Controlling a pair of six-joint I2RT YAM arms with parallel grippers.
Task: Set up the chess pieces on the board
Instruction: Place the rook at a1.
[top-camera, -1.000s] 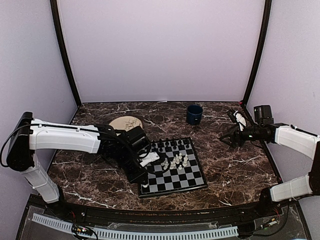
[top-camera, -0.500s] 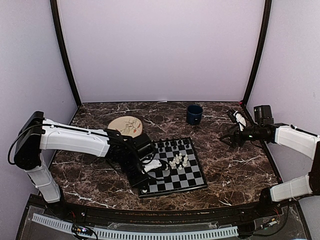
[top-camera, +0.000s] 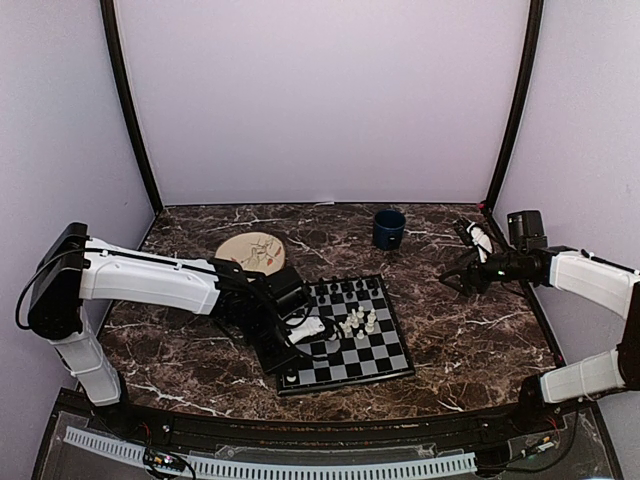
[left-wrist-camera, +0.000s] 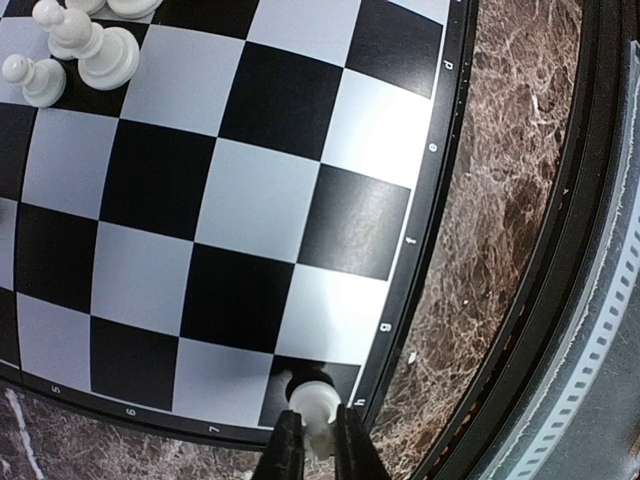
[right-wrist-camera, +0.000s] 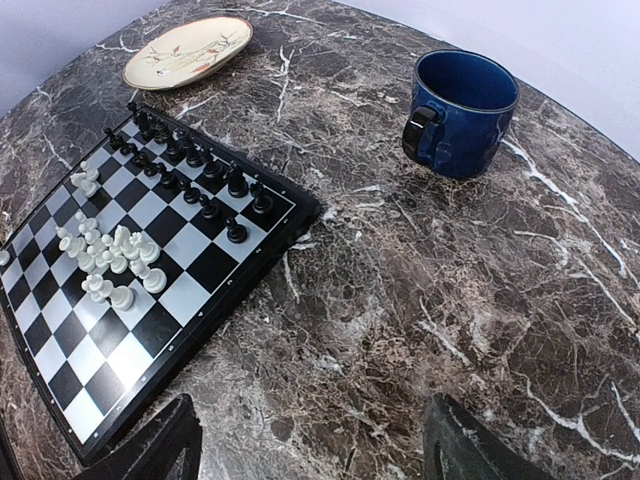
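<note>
Left hand (left-wrist-camera: 318, 442) is clenched on one cream piece (left-wrist-camera: 315, 402), with a finger either side of it. It's at the near-left corner of the board (top-camera: 390, 352), over the black corner square. Can't tell if the piece is seated on the square or just off it.

The board lies flat on the table (top-camera: 470, 340), centre, slightly toward the left arm.

The other cream pieces (top-camera: 358, 322) are bunched in a loose cluster mid-board, not in ranks. A couple of them show at the top left of the left wrist view.

The black pieces (top-camera: 345, 290) stand along the far edge in roughly two rows. In the right wrist view the front row stands even.

Right hand (right-wrist-camera: 305, 455) has its fingers spread wide and holds nothing. It hangs over bare table, right of the board and well apart from it.

A blue cup (top-camera: 389, 228) stands upright beyond the board's far-right corner. A beige plate (top-camera: 252, 248) lies beyond the far-left corner. Neither touches the board.
</note>
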